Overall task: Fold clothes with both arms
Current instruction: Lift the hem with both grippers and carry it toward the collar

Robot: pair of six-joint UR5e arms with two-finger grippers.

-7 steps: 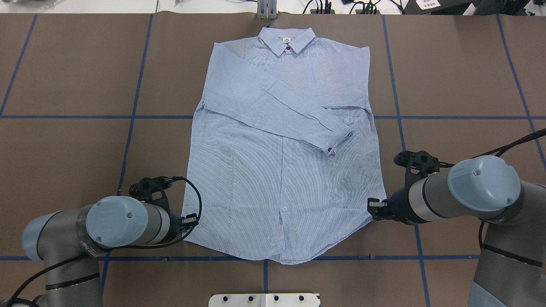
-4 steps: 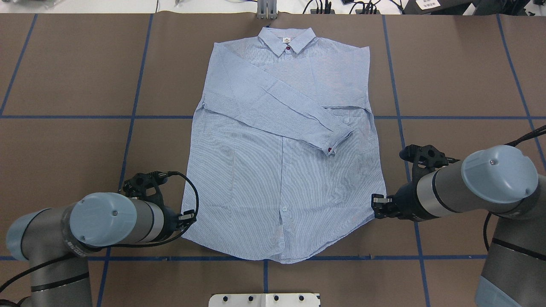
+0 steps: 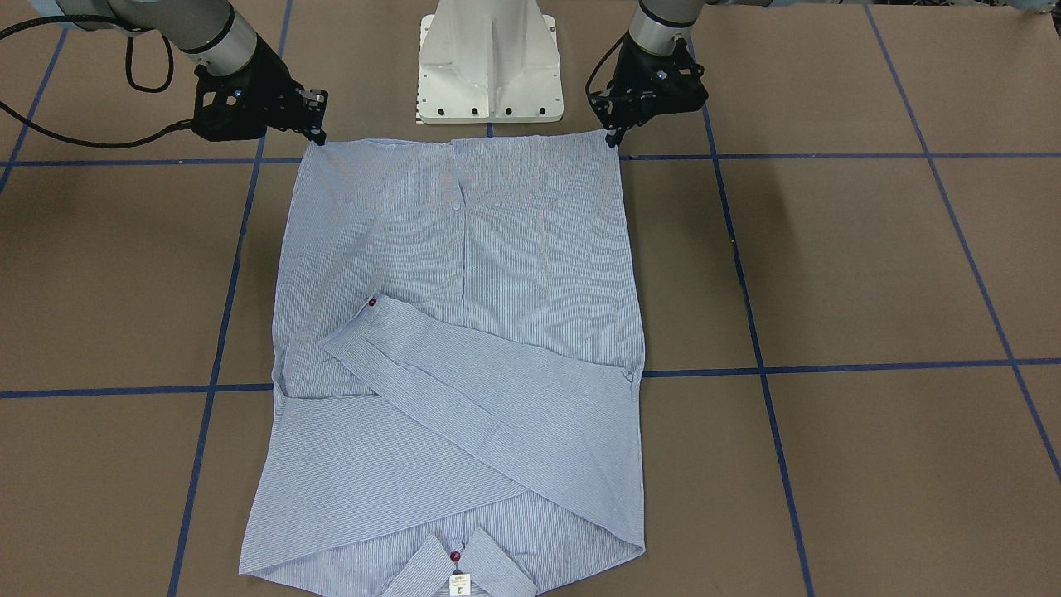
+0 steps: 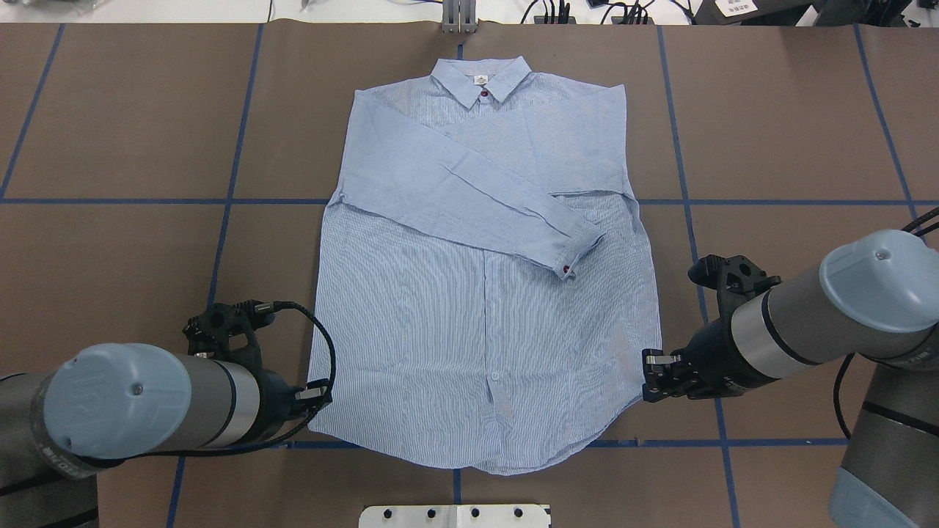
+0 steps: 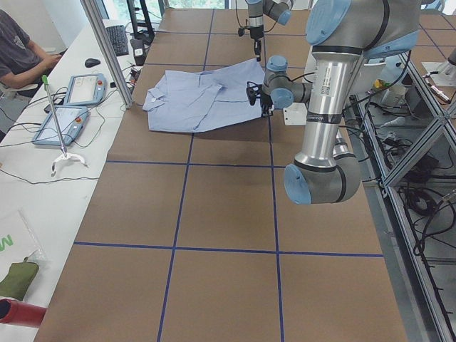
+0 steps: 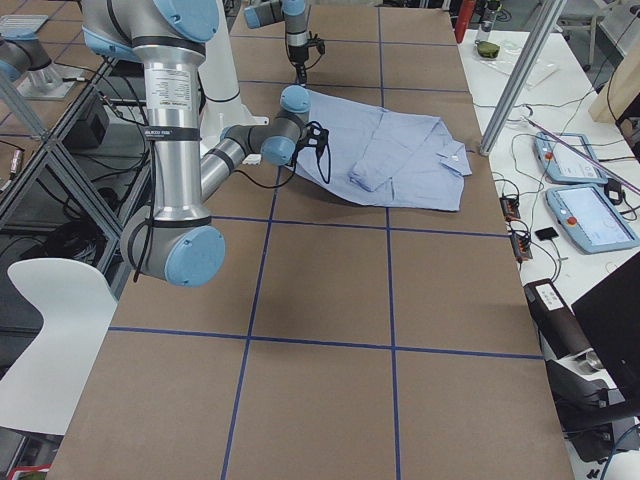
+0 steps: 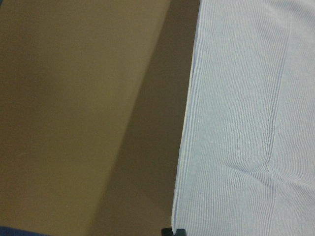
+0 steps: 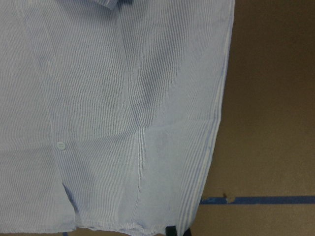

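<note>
Shirt's collar end on table (image 4: 110, 110), hem end lifted, front up; collar (image 4: 480, 77) far, hem near robot. Sleeve (image 4: 477, 198) crossed over chest, other sleeve seemingly folded in beneath it. Left fingers (image 4: 314, 394) clenched on near-left hem corner, right fingers (image 4: 650, 359) on near-right corner. Judgement: sleeve folds done; hem-to-collar fold and any further halving not yet done.

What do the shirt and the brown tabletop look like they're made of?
The shirt: thin woven fabric, probably cotton, matte; fine stripes and soft creases show. The tabletop: seemingly matte brown paper or card sheeting, dull and flat, crossed by blue tape lines; hard to be sure.
</note>
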